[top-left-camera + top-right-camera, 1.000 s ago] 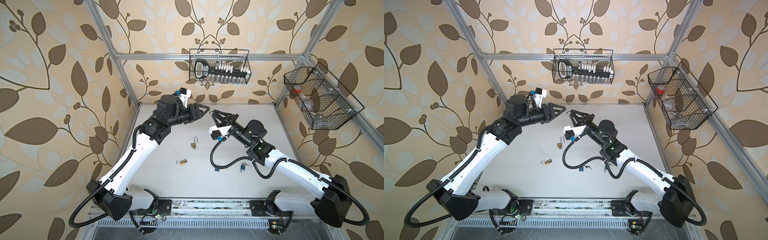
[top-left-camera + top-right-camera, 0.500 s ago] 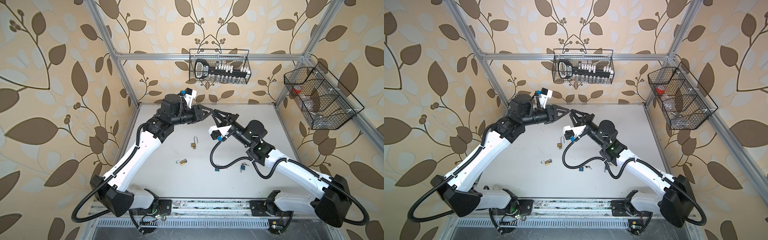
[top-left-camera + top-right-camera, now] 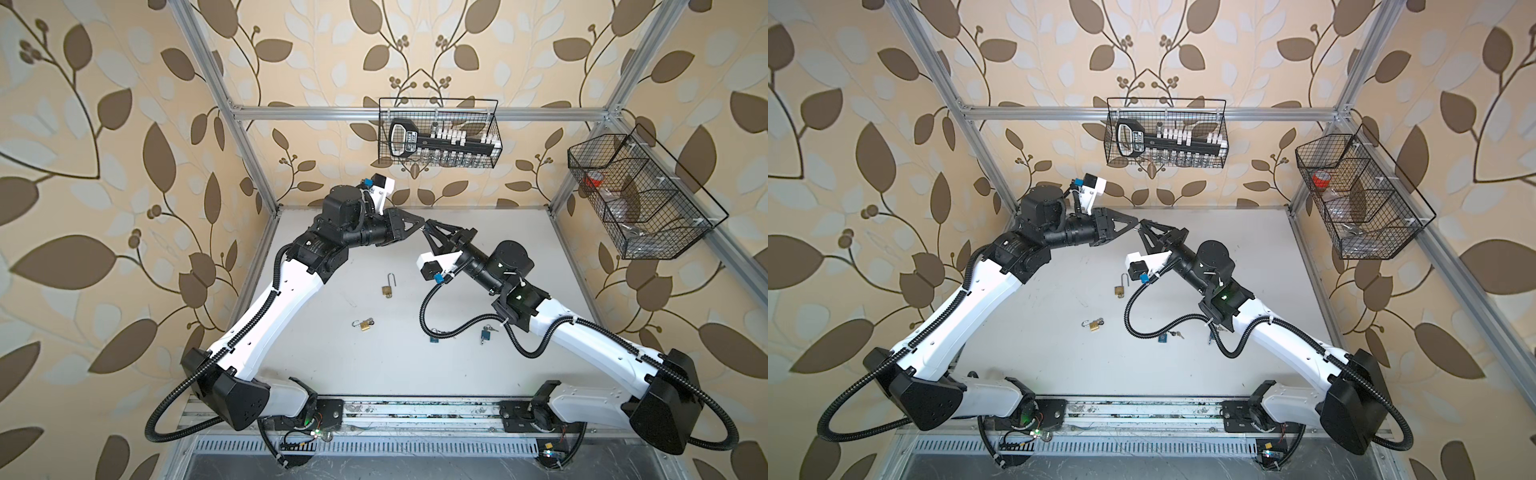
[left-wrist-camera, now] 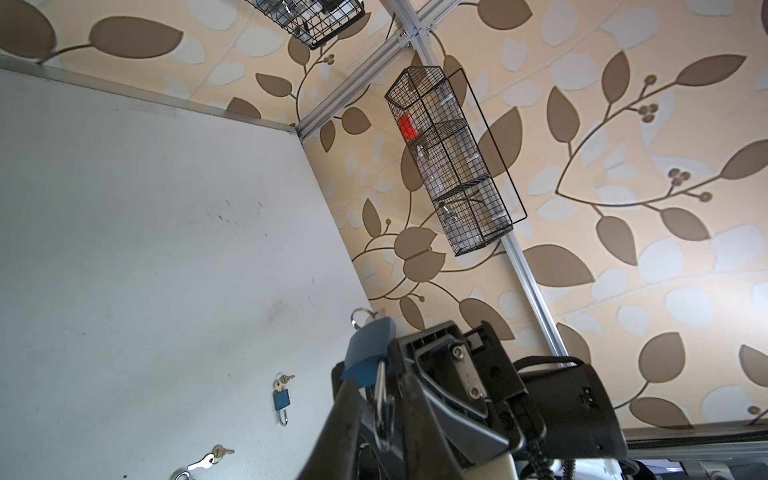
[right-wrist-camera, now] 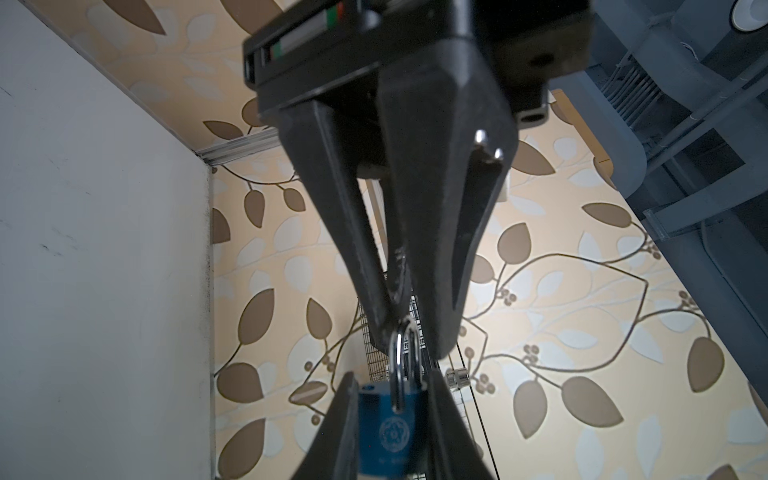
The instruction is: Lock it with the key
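On the grey worktop (image 3: pixel 332 365), near brass padlock (image 3: pixel 363 324) lies at far brass padlock's (image 3: pixel 387 287) seven o'clock (blue keyed padlock (image 3: pixel 485 334) at four).

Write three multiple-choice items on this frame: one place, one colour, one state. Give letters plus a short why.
1. Where do the brass padlocks lie?
A. Hooked on the wall
B. On an arm's base
C. On the table, between the two arms

2. What colour is the padlock held in mid-air?
A. Red
B. Blue
C. Green

3. How is the right gripper?
A. Shut on that padlock's body
B. Wide open and empty
C. Shut on a loose key

Answers:
1 C: both top views show them on the bare surface near its middle.
2 B: both wrist views show a blue body.
3 A: the right wrist view shows the body clamped between its fingers, shackle pointing away.
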Robot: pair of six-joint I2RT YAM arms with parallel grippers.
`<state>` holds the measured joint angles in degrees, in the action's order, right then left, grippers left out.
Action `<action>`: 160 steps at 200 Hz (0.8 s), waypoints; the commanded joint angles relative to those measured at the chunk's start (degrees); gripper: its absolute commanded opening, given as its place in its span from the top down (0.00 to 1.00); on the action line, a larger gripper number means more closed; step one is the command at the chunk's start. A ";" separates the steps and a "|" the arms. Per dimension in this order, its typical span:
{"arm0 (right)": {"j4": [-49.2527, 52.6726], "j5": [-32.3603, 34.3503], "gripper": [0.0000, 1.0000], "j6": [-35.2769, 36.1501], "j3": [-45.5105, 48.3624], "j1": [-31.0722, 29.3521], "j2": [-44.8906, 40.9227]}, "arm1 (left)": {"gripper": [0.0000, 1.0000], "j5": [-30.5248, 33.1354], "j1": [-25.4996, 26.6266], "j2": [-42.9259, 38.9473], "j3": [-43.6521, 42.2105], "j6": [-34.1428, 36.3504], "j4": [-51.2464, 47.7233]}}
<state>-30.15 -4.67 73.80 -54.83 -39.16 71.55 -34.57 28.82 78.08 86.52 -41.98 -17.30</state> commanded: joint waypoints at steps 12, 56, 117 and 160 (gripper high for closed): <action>-0.66 0.39 1.00 0.23 -0.72 -0.31 -0.15 | 0.83 -2.61 0.54 -0.02 2.25 0.76 2.15; -0.79 0.55 1.00 -0.09 -1.13 -0.35 0.16 | 0.85 -2.87 0.54 -0.14 1.73 0.74 2.14; -0.76 1.00 1.00 -0.21 -1.17 -0.37 0.30 | 0.90 -3.38 0.54 -0.10 1.57 0.81 2.18; -0.78 1.09 1.00 -0.49 -1.33 -0.39 0.41 | 1.00 -3.50 0.49 -0.37 1.42 0.95 2.19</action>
<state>-30.44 -4.01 73.71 -54.85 -39.27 71.55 -35.90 28.91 78.52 86.56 -41.93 -17.37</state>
